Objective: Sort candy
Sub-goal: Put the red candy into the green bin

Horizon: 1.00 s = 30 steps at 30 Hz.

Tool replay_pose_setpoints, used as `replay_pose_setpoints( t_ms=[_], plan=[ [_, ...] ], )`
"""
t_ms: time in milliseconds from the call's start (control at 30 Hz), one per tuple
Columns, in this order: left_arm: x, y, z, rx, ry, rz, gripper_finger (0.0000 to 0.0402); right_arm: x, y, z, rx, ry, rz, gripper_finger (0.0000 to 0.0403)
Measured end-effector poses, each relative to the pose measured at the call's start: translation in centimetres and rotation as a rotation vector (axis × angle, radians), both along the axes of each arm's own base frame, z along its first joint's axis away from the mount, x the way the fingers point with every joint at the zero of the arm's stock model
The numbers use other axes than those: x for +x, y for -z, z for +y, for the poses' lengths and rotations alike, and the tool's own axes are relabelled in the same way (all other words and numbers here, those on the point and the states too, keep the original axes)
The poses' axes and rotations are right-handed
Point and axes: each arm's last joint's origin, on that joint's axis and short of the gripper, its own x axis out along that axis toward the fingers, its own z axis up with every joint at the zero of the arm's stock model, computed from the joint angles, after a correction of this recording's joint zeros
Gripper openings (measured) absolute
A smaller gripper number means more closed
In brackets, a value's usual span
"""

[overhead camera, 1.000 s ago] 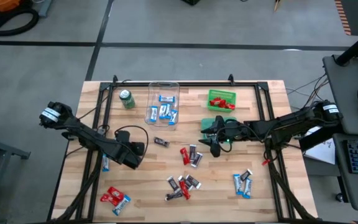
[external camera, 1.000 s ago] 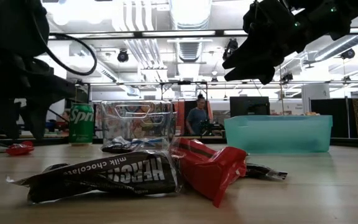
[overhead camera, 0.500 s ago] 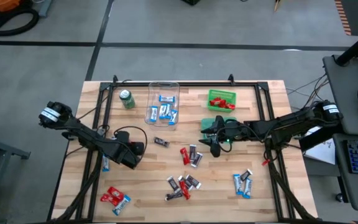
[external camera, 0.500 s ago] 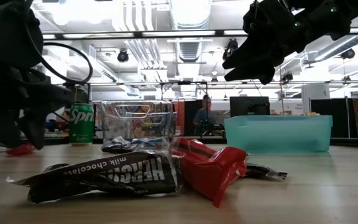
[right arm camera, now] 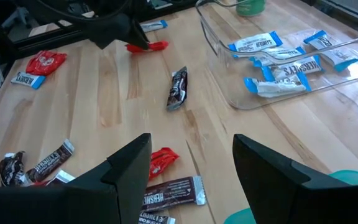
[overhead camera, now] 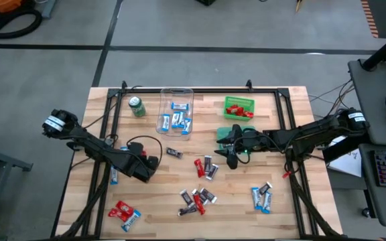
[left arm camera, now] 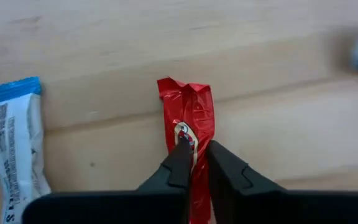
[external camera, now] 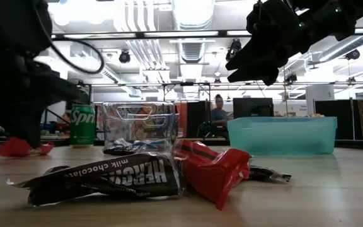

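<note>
One red candy (left arm camera: 191, 127) now in left gripper (left arm camera: 194, 152)

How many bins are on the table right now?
3. A clear bin near the far edge, a small green bin to its right, and a teal bin just in front of the green one, partly hidden from above.

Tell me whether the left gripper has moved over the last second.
Yes. In the high view the left gripper, jaws shut on a red candy, has shifted only slightly.
</note>
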Motion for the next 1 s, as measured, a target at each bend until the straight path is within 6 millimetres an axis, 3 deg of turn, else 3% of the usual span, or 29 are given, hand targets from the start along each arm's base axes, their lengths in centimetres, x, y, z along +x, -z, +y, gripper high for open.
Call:
replay_pose_setpoints(
  t_ms=[433, 700, 833, 1000],
  plan=[
    [1.2, -3.3, -4.3, 0.083, 0.288, -0.153, 0.0001, 0.0, 0.0, 0.0, -0.024, -0.012, 0.004, 0.0215],
    [2.1, -3.8, -6.5, 0.155, 0.465, -0.352, 0.0000, 0.0, 0.0, 0.0, -0.024, -0.018, 0.004, 0.0215],
    [4.0, -4.8, -8.0, 0.296, 0.669, -0.542, 0.0000, 0.0, -0.1, 0.6, -0.015, -0.195, -0.005, 0.0215],
    [6.8, -6.6, -9.5, 0.534, 0.901, -0.708, 0.0000, 0.6, -0.7, 2.6, -0.086, -0.403, -0.147, 0.0215]
  ],
)
